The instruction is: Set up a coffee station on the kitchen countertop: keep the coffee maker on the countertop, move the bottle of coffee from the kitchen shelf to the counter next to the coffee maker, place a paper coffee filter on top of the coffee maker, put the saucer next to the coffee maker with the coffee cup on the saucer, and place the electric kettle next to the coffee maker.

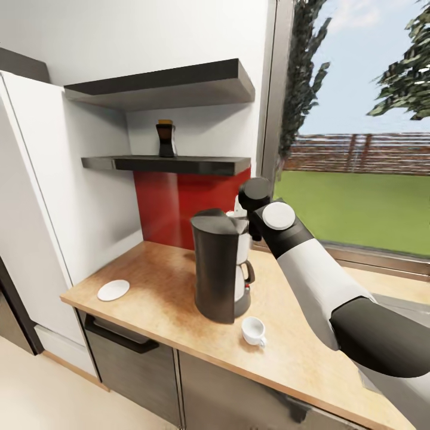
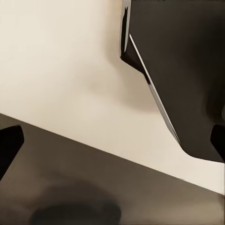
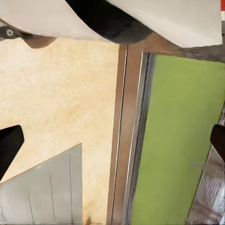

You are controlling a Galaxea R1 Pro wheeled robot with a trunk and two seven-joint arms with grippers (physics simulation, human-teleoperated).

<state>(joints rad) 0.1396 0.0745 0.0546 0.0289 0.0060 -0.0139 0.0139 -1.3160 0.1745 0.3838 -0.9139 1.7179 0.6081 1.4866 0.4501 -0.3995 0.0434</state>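
The robot's right arm [image 1: 316,280] reaches forward and up from the lower right of the head view, its white forearm rising over the countertop [image 1: 161,298] and its dark wrist bent in behind the top of the coffee maker [image 1: 221,269], which hides the gripper there. In the right wrist view, two dark fingertips [image 3: 9,145] sit at opposite edges of the frame, so the jaws stand wide apart with nothing between them, above beige worktop, a grey inset corner and the window frame. The left wrist view likewise shows dark fingertips [image 2: 9,140] far apart, over a pale floor and a dark surface. The bottle of coffee [image 1: 165,138] stands upright on the lower kitchen shelf [image 1: 173,164], above the red backsplash [image 1: 173,209]. The saucer [image 1: 113,290] lies near the counter's left end, well apart from the coffee cup [image 1: 253,331], which sits just in front of the coffee maker near the counter's edge.
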